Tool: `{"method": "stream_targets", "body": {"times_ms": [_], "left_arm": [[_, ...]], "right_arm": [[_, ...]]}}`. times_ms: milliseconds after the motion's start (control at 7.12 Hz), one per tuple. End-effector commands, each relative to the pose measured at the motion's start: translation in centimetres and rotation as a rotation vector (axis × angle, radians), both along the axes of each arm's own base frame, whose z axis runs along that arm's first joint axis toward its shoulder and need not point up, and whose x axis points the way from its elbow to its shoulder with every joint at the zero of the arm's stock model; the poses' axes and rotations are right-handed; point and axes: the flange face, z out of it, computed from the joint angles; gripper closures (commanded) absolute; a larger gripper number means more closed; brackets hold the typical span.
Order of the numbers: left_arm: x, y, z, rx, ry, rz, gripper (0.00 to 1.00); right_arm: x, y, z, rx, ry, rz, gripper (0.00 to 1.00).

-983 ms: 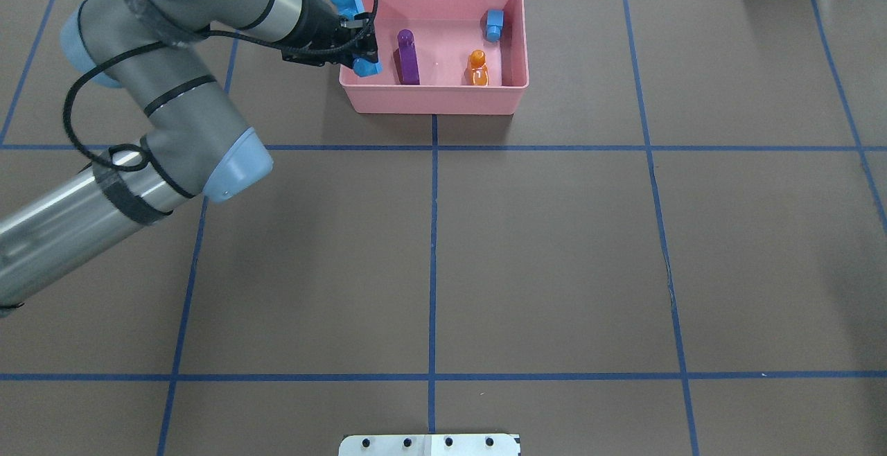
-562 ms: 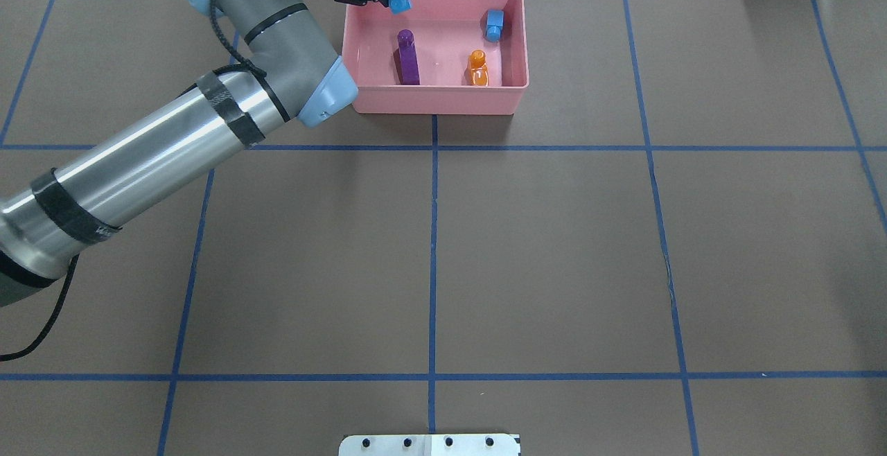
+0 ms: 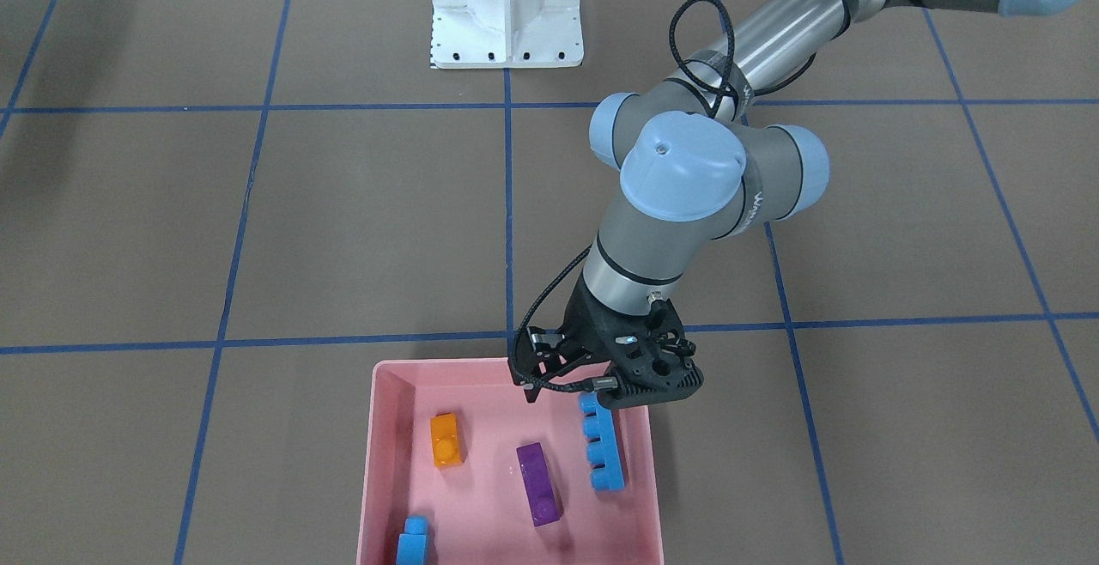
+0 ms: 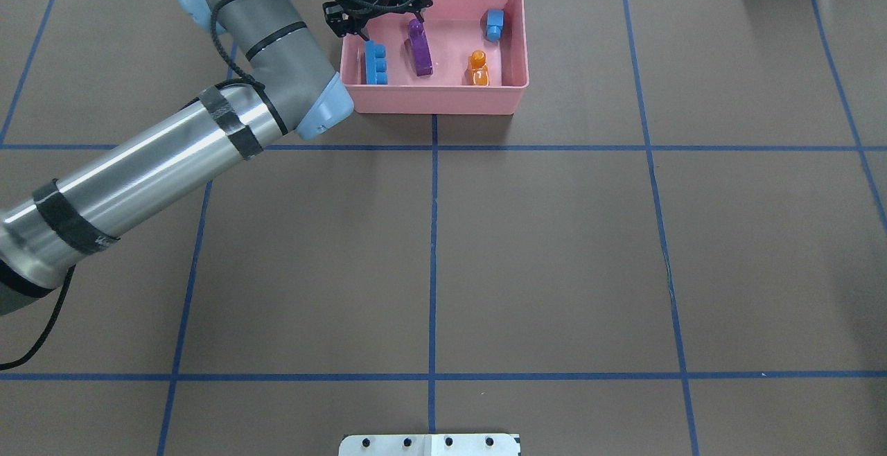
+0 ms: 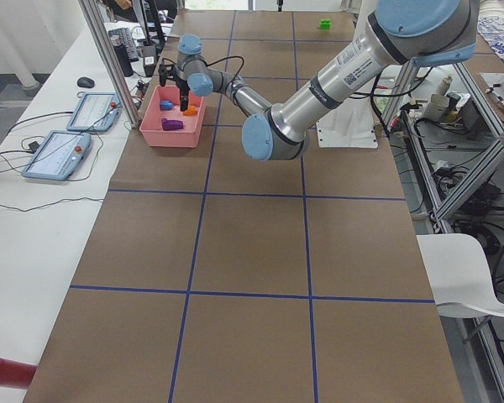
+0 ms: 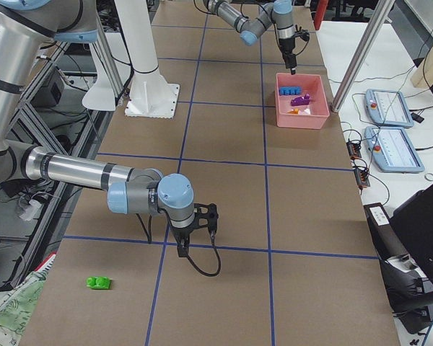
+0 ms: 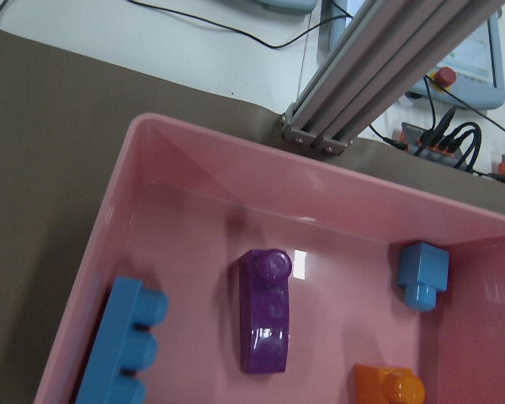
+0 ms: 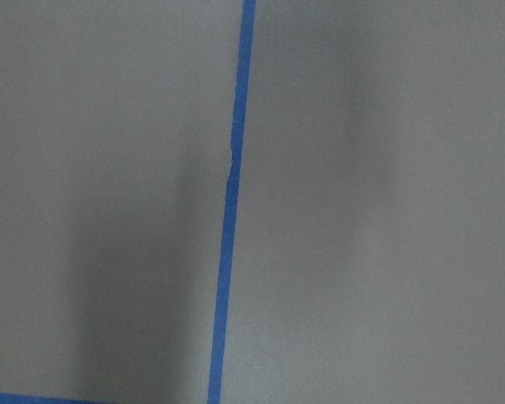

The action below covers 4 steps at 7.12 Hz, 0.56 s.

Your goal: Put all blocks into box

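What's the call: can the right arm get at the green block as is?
Probably yes. The green block lies alone on the table close to the right claw, with nothing between them in the right-side view.

Robotics lab, tape-gridded table [image 4: 554, 269], teach pendants [image 6: 402, 150], aluminium frame posts [image 6: 362, 54]

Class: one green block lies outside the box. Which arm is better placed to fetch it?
Right: the right claw hangs near the green block; the left claw is over the box, far away.
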Motion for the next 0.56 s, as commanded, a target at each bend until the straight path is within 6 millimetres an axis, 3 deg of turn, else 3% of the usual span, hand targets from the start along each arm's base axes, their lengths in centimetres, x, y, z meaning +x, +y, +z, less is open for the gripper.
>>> {"method": "stream_targets", "body": {"times_ms": [0,281,421], "left_arm": [[-5.7,4.1,5.4,0.043,0.041,0.162,0.0],[-11.9,9.7,16.4,0.156,-0.037,0.318,0.0],[-16.7,11.0,19.9,0.183,-0.072,0.378,0.0]], "right_arm": [[0.3,5.4,1.9,0.012,0.01,0.005,0.0],[0.8,11.1,3.6,0.019,0.053,0.007,0.0],[0.8,13.2,4.1,0.016,0.055,0.006,0.0]]}}
